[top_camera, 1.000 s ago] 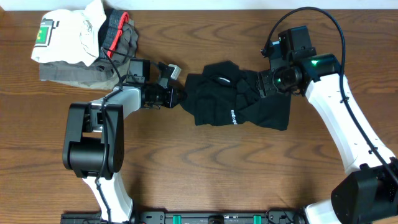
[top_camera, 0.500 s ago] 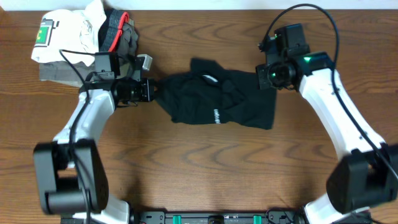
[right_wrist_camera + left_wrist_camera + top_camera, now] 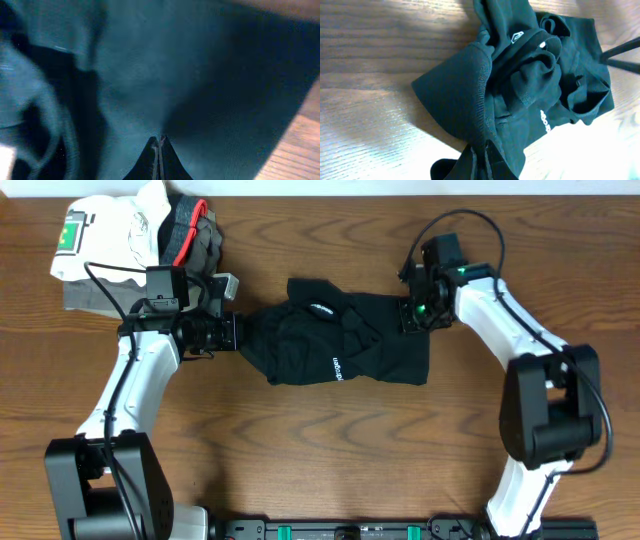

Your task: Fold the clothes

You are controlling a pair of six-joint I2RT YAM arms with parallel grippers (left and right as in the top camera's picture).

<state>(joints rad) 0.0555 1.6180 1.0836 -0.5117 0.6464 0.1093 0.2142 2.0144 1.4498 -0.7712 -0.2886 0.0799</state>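
Overhead first: the black garment lies mid-table, bunched and creased, between both arms. The left gripper is at its left edge and the right gripper at its upper right corner. The folded pile sits well apart at the top left.

Left wrist now: the left gripper is pinched right down, with a ridge of cloth drawn into it. The black garment heaps in soft rolls, and white lettering and a small white tag peek out.

Right wrist: the right gripper is closed tip to tip, empty above the black garment, which fills the view.

This looks light and limp, so it'll sag and crumple. Best held by hems or corners and pulled flat
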